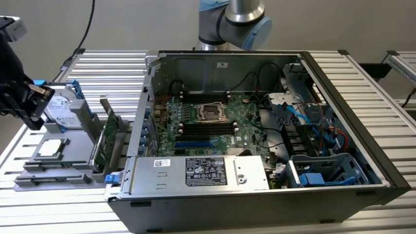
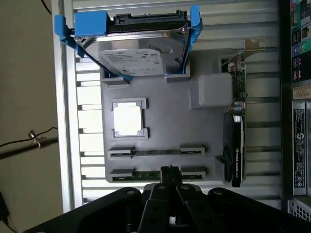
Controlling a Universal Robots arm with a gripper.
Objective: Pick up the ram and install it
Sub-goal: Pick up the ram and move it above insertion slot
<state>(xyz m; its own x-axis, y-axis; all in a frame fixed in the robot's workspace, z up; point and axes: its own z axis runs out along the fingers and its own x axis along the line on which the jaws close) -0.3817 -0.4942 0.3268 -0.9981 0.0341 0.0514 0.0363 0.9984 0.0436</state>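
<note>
The ram (image 2: 146, 174) is a thin green strip lying in the outer of two long slots on the grey tray (image 2: 170, 121). In the wrist view my gripper (image 2: 170, 171) hovers over that slot, its two black fingers pressed together with nothing between them. In the exterior view, my gripper (image 1: 32, 117) hangs at the exterior view's left, above the tray (image 1: 65, 163) and apart from it. The open computer case (image 1: 260, 146) stands to the exterior view's right, its motherboard showing dark memory slots (image 1: 204, 127).
A silver hard drive with blue rails (image 2: 136, 48) (image 1: 62, 107) leans at one end of the tray. A taller green expansion card (image 2: 237, 141) (image 1: 107, 139) stands upright on the tray, at its side nearest the case. A square processor chip (image 2: 127, 120) lies on the tray.
</note>
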